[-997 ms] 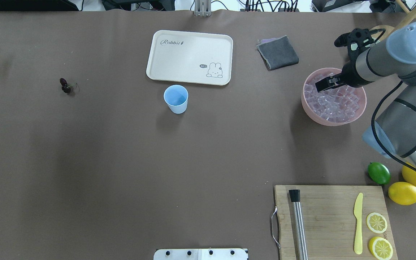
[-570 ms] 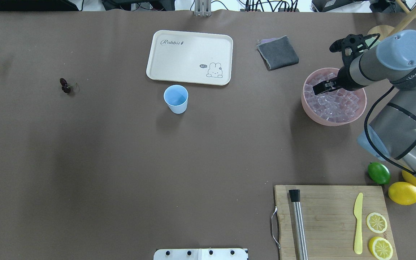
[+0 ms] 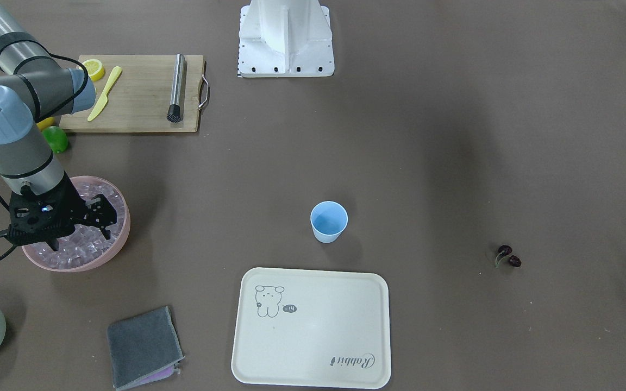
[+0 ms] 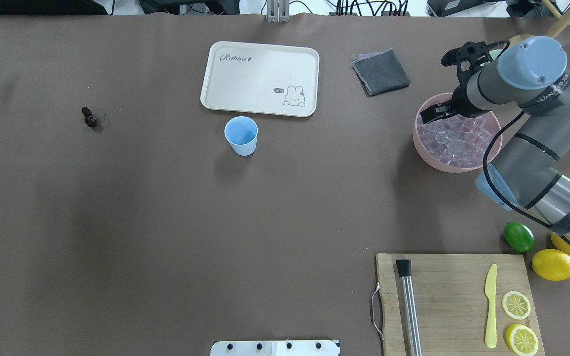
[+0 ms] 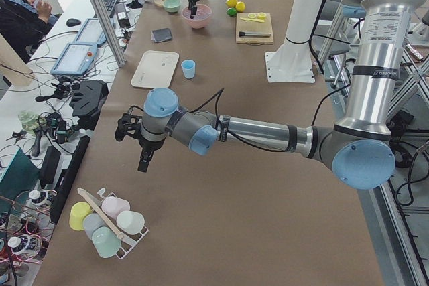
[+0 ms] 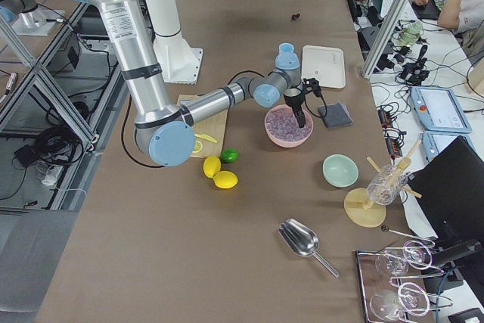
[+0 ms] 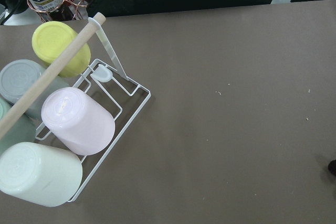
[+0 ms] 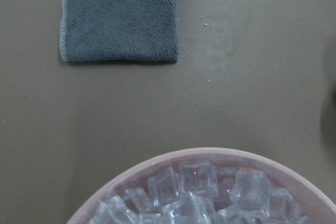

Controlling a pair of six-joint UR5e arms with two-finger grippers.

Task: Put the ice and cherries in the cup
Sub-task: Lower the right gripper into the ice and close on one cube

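Left arm: I see it only in the side view from the table's left end, stretched low along the table with its wrist bent down. The left hand [image 5: 143,163] hangs above the bare table [image 4: 166,222] near that end, and I cannot tell from there whether its fingers are parted or closed. Its wrist camera looks down on upturned tumblers [image 7: 79,121] in a wire rack, close to the table's edge.

Right arm: it enters from the right, the forearm rising past the lime [image 4: 519,237] and folding back over the pink bowl [image 4: 455,168]. The right hand [image 4: 433,113] tilts down and toward the robot's left, its tip above the far-left part of the bowl, over the ice [image 4: 463,143]. I cannot make out whether the fingers are apart, closed or holding a cube, and the wrist camera shows only ice, rim and cloth.

Layout, left to right:
- The cherries [image 4: 88,117] lie alone on the table, well left of the cup, with broad brown surface on every side.
- The cup [image 4: 241,136] stands upright just on the robot's side of the cream tray [image 4: 245,84], near it but apart.
- A wide stretch of table separates the cup from the bowl.
- The grey cloth [image 4: 381,72] lies beyond that stretch, near the bowl's far-left side.
- The ice is heaped in the bowl, which sits near the table's right end.
- The cutting board [image 4: 448,296] sits at the robot's edge, with two lemons [image 4: 553,264] beside the lime.
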